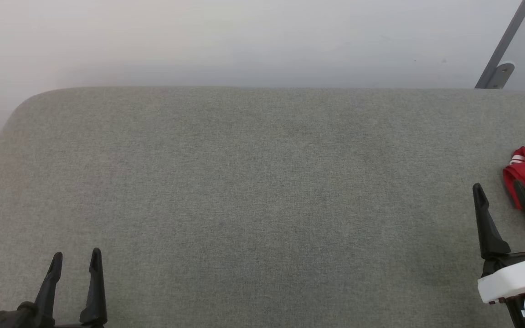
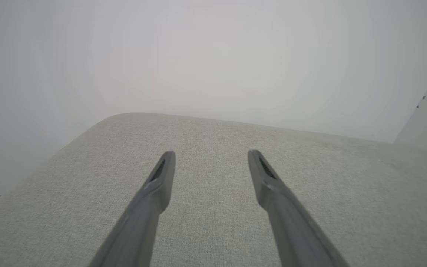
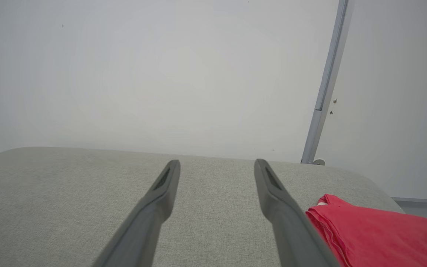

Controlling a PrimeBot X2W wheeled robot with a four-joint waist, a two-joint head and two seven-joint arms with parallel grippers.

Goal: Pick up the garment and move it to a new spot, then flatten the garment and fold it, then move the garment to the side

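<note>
We see the garment (image 3: 376, 233) lying at the far right edge of the grey padded surface (image 1: 262, 182), partly cut off by the head view's right border. It is stacked in neat red layers, with a bit of white striped trim showing at its far corner. Judging from those layers and from where it sits, we take the fold as done and the move to the side as finished too.

The right gripper (image 1: 497, 187) hovers just left of the cloth with its jaws wide apart and nothing between them. Its right finger crosses the garment's near left corner in the head view (it only passes above the fabric). The left gripper (image 1: 76, 253) sits well apart at the near left, also spread wide and empty.

To finish well, we keep the right gripper high while pulling it back. That way no fingertip hooks a layer and drags the stack open. We also check that the garment lies wholly on the surface and does not hang over the right edge. The left arm has no part here, so we keep it out of the way.
</note>
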